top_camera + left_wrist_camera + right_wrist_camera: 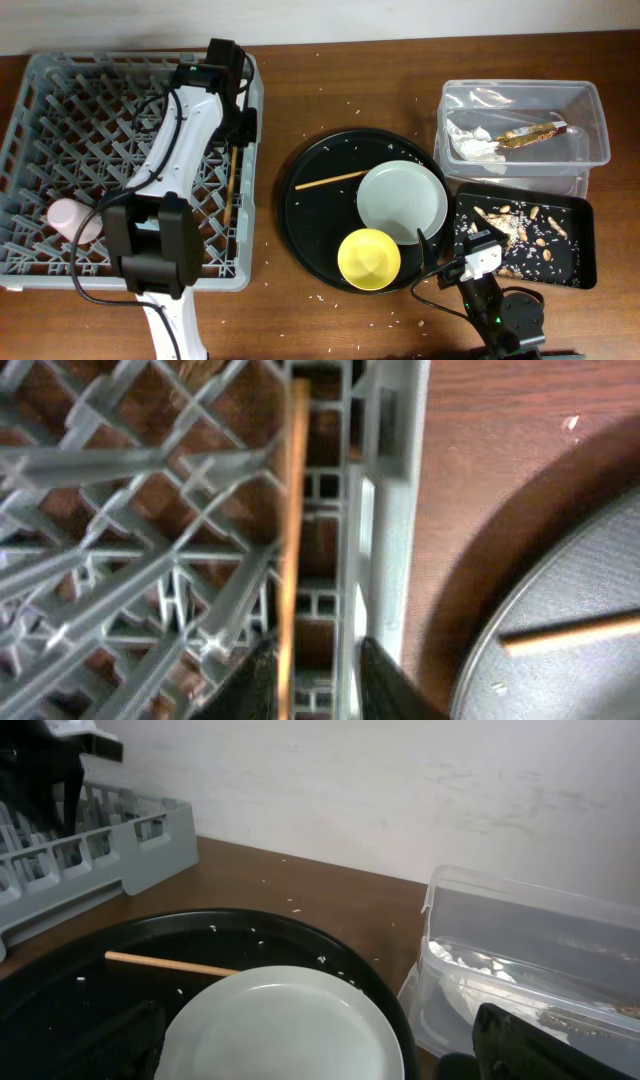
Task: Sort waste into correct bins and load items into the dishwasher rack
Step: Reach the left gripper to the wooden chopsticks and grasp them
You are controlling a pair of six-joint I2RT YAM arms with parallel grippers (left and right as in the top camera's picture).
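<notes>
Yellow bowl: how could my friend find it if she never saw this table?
Look for the big round black tray in the middle of the table. Low on it in the overhead view, beside the pale round plate, sits the yellow bowl. It is the only bright yellow thing, and smaller than the plate.

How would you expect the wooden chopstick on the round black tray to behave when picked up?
The chopstick looks thin and straight, so it is probably stiff and very light. It lies flat on the round black tray, so pinching it may be awkward, and a nudge could roll it toward the plate.
</notes>
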